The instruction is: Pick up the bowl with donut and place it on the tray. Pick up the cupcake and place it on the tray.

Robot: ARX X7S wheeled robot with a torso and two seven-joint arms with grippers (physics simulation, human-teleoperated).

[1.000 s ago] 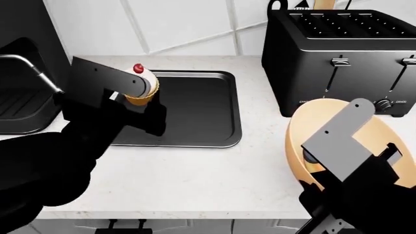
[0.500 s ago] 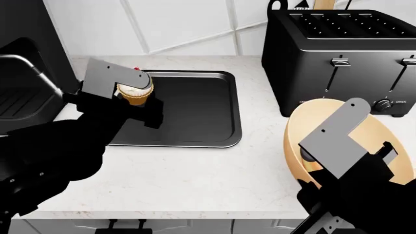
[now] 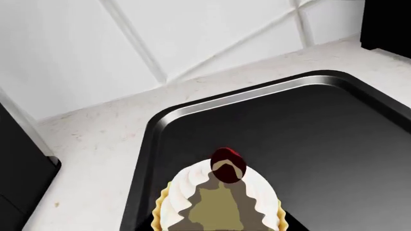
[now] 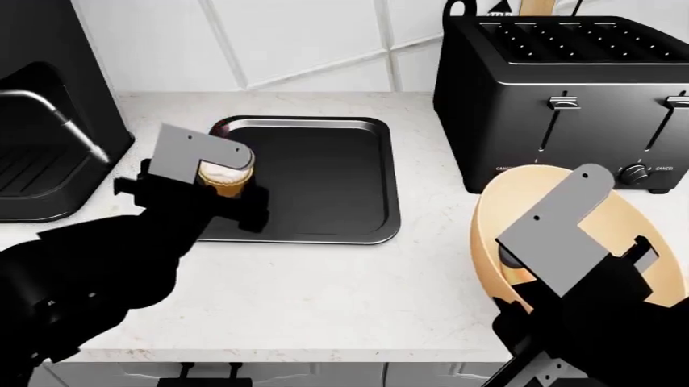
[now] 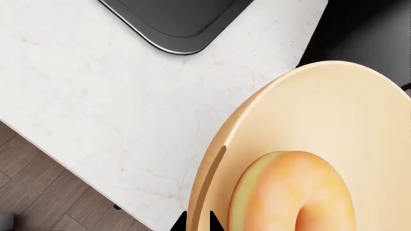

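Lowered over the last second: cupcake (image 4: 225, 177) carried down by the left gripper (image 4: 221, 187) from above the tray's (image 4: 334, 173) near-left part to just over its black floor, cherry now hidden in the head view behind the grey wrist plate. Probably close to set-down, release likely next. Cannot tell whether the wrapper base touches the tray yet; bottom of the cupcake (image 3: 218, 204) cut off in the left wrist view, only frosting, cherry and the wrapper's yellow top rim showing above the tray floor (image 3: 334, 144). Left fingers just visible as dark tips on either side of the cupcake; presumably clamped on the wrapper, but unconfirmed.

Hardly moved: bowl (image 4: 603, 218) held tilted over the bench (image 4: 323, 282) beside the toaster (image 4: 565, 89), well apart from the tray. Donut (image 5: 292, 192) lying inside the bowl (image 5: 334, 106), masked in the head view by the right gripper (image 4: 517, 278). Right fingers (image 5: 212, 222) seen only as 2 dark tips at the rim, apparently pinching it.
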